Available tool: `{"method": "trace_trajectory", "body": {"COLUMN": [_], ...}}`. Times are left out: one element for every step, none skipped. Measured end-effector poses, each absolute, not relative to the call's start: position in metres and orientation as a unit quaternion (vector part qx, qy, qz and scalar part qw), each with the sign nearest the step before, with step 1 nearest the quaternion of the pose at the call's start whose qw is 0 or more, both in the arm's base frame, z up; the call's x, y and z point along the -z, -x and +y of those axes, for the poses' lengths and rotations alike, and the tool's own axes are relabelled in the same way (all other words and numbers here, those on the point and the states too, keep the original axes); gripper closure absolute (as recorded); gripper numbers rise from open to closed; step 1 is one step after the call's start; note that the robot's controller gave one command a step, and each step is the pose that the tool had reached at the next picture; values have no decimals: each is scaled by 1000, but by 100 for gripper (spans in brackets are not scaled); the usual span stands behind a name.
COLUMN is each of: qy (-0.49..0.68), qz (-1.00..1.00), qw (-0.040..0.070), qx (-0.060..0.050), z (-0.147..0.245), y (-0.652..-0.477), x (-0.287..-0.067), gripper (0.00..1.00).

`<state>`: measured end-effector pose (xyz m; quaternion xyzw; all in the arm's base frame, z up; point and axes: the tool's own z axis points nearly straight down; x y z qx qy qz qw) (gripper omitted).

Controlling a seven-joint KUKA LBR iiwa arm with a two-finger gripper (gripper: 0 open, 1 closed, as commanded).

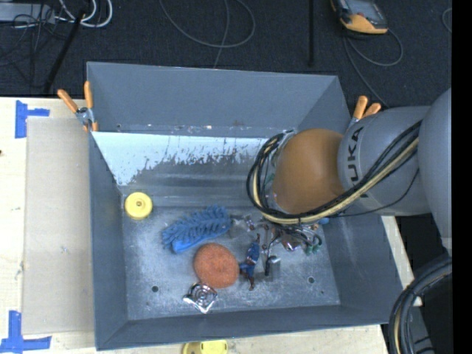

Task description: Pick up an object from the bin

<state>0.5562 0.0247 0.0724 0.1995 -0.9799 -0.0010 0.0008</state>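
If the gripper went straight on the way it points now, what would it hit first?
Most likely the bare bin floor. The gripper points down just right of the reddish-brown round pad and might graze its edge. Depth is hard to judge from above.

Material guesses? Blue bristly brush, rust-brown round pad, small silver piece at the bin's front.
Blue bristly brush: likely plastic, matte; fine fringe of bristles.
Rust-brown round pad: looks like sponge or scouring fibre; dull, grainy surface.
Small silver piece: metal or foil, shiny; bright glints. Too small to tell which.
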Motion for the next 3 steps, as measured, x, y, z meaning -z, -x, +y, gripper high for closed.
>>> {"method": "trace_trajectory", "body": {"qy": [-173, -174, -175], "qz": [-985, -985, -985], "qw": [1, 1, 1], "qx": [0, 0, 0], "z": [29, 29, 29], "y": [-549, -549, -549], "x": [-69, -69, -69], "gripper": [100, 100, 100]}}
